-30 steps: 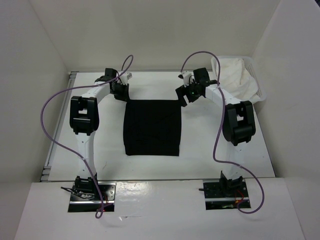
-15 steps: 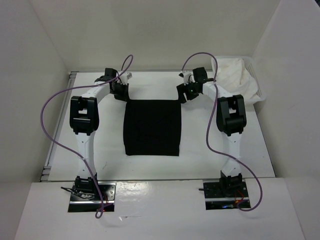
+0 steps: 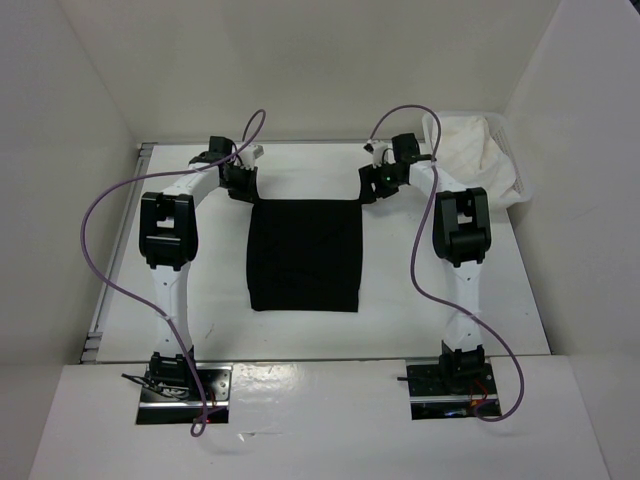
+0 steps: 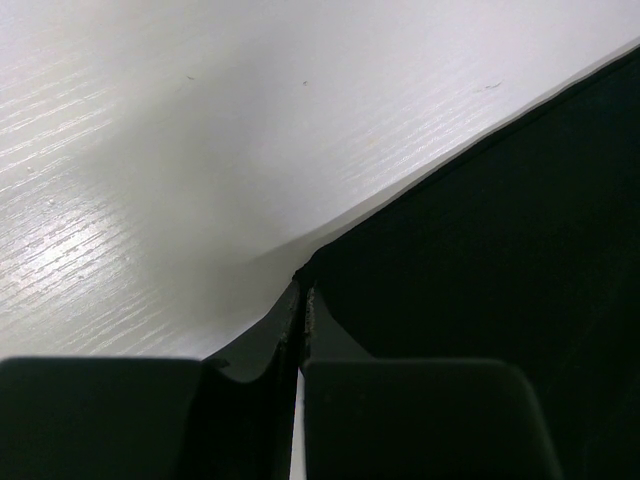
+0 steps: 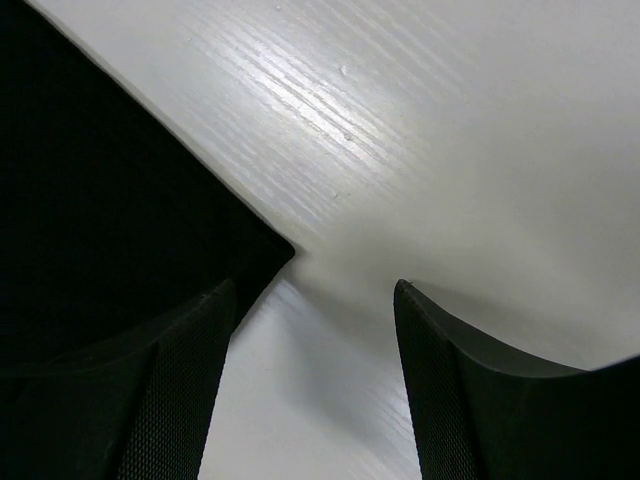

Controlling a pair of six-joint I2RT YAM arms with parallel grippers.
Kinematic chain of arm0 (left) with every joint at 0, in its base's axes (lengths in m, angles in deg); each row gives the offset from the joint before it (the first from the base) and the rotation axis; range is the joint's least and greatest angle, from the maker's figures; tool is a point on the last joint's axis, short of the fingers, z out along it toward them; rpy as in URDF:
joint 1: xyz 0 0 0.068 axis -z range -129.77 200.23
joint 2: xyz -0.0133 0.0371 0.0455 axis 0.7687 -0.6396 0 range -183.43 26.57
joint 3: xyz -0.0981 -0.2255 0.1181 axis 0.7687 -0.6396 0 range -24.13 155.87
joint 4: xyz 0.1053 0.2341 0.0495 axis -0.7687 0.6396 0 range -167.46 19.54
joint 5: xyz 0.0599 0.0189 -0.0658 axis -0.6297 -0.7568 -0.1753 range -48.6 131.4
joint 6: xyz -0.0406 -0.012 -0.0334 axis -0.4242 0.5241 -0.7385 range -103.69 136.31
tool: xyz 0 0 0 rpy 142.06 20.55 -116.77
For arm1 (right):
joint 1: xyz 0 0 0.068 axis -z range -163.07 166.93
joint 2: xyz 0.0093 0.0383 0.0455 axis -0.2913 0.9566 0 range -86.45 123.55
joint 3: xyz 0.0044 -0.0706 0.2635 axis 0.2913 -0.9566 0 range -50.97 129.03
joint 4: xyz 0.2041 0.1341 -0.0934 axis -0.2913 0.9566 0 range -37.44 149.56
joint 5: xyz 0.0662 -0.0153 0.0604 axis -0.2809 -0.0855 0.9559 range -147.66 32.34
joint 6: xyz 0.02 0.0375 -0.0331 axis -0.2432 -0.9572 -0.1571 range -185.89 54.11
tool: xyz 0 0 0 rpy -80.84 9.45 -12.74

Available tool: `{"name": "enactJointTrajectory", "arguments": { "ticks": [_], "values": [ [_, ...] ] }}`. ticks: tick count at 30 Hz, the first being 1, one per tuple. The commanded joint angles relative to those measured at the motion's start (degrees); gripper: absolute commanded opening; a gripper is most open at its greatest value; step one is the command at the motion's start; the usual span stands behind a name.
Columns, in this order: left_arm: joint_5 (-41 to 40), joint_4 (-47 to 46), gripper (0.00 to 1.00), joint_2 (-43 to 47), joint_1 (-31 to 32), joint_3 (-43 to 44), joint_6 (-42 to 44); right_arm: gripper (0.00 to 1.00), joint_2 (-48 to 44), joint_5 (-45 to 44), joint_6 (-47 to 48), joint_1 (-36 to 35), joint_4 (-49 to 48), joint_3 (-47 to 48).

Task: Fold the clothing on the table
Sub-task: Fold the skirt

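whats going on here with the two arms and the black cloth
Two robot arms are setting up to fold a plain black fabric garment that lies flat on the white rectangular tabletop. The left gripper is shut on the garment's far left corner. The right gripper is open, its fingers straddling the far right corner without pinching it yet.

Bright overhead light is provided. Glare is seen on the table [image 4: 70, 240]; soft shadows are cast beside the blurred fingers [image 4: 410, 420]. The clothing [image 3: 305, 255] is rendered featureless.
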Motion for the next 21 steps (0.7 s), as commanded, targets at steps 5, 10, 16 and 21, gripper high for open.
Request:
{"name": "enactJointTrajectory", "arguments": {
  "ticks": [5,10,16,21],
  "values": [
    [1.4,2.9,0.00,-2.9,-0.2,0.9,-0.6,0.69,2.0,4.0,-0.4,-0.8,1.9,4.4],
    [0.8,2.9,0.00,-2.9,-0.2,0.9,-0.6,0.69,3.9,4.5,-0.4,-2.0,3.6,6.6],
    [0.8,2.9,0.00,-2.9,-0.2,0.4,-0.6,0.65,4.4,4.5,-0.4,-2.5,4.2,7.1],
    [0.8,2.9,0.00,-2.4,-0.2,0.4,-0.1,0.54,4.4,4.5,-0.4,-3.1,4.8,7.1]
  ]
}}
